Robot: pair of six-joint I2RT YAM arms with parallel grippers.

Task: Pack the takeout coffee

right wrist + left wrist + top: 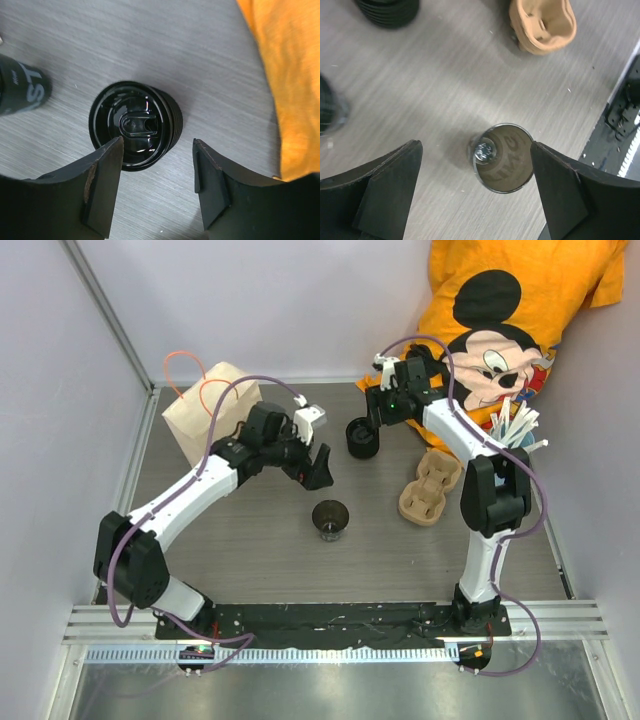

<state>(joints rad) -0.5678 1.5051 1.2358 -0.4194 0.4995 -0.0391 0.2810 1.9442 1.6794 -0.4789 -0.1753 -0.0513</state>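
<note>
The takeout coffee cup stands upright and lidless on the table's middle. In the left wrist view the cup shows a brown inside with a shiny round thing at its bottom. My left gripper hangs open above and behind it; in its own view the left gripper has the cup between its fingers, close to the right one, touching neither. A stack of black lids sits further back. My right gripper is open over it, and in its view the lids lie just ahead of the right gripper.
A brown paper bag stands at the back left. A beige pulp carrier lies right of the cup, with a cup of white straws behind it against an orange Mickey Mouse shirt. Walls close both sides.
</note>
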